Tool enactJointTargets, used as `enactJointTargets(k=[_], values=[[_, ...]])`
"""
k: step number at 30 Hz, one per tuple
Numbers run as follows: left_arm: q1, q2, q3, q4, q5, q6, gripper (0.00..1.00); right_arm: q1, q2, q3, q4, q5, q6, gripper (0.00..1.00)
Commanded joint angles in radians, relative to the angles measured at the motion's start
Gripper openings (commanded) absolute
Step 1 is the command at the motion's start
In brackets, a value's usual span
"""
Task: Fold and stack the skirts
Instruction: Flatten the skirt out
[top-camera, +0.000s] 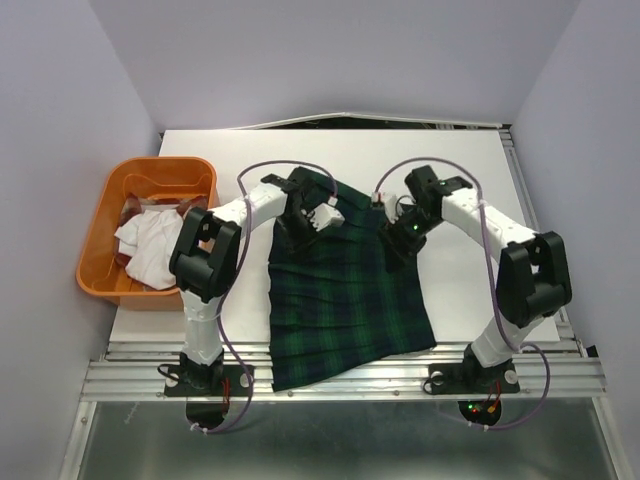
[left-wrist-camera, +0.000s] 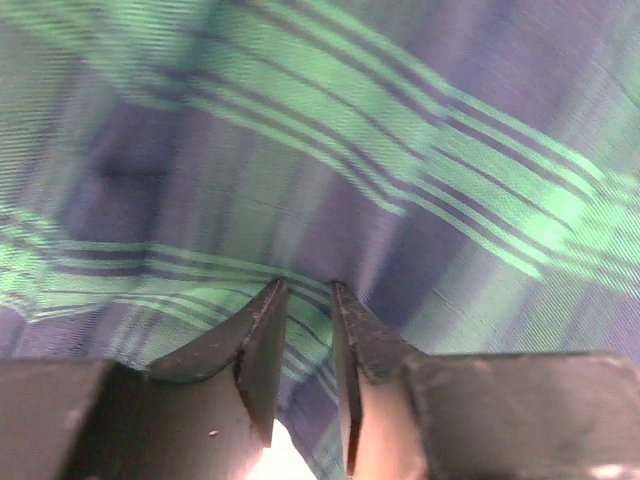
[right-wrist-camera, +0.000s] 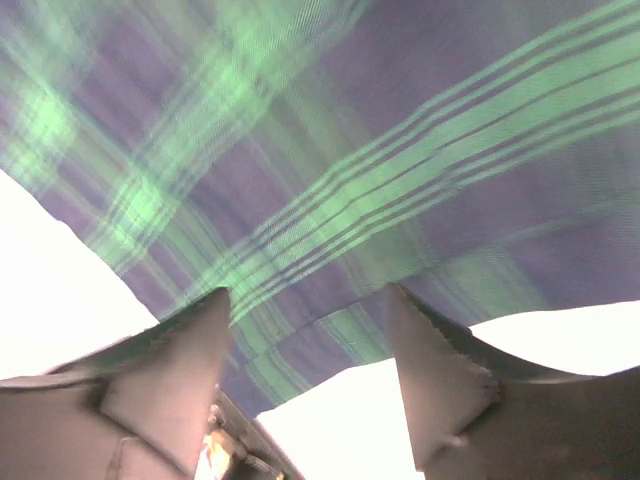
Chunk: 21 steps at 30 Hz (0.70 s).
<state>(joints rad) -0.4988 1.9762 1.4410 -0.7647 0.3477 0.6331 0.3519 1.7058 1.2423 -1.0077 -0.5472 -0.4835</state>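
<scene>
Here, 1st fold: left gripper (left-wrist-camera: 305, 290) narrow on green skirt (top-camera: 340, 290), hold unclear; right gripper (right-wrist-camera: 310, 300) wide above skirt, inside right edge. Nxt, likely: pinch, pull near.

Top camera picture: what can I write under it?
Left pincer and right pincer on the green plaid skirt spread across the table, orange basket alongside.

Your left arm (top-camera: 250, 210) and right arm (top-camera: 480, 220) bend inward over the far middle — left gripper (left-wrist-camera: 305, 290) pinched almost closed on the green plaid skirt (left-wrist-camera: 420, 150), right gripper (right-wrist-camera: 310, 300) pointing down, fingers (right-wrist-camera: 180, 370) spread wide.
</scene>
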Motion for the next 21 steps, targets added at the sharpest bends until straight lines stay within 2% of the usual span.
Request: enactJointTargets(k=[1,4,5,8,11,15,21], values=[[0.029,-0.082,0.210,-0.137,0.022,0.120,0.47,-0.094,-0.086,0.172,0.050,-0.005,0.036,0.80],[0.066,-0.036,0.395,-0.148,0.051,0.152,0.63,-0.157,-0.048,0.277,0.095,0.045,0.023,0.86],[0.075,-0.016,0.514,-0.143,0.059,0.152,0.66,-0.171,-0.005,0.301,0.106,0.064,0.023,0.87],[0.106,0.081,0.690,-0.079,0.060,0.148,0.73,-0.218,0.073,0.396,0.147,0.124,0.020,0.86],[0.121,0.186,0.792,0.011,0.019,0.136,0.77,-0.241,0.208,0.492,0.175,0.151,0.005,0.85],[0.154,0.237,0.814,0.163,0.063,0.099,0.84,-0.251,0.297,0.574,0.176,0.124,-0.024,0.85],[0.154,0.329,0.811,0.350,0.079,-0.005,0.88,-0.251,0.403,0.556,0.219,0.110,-0.041,0.86]])
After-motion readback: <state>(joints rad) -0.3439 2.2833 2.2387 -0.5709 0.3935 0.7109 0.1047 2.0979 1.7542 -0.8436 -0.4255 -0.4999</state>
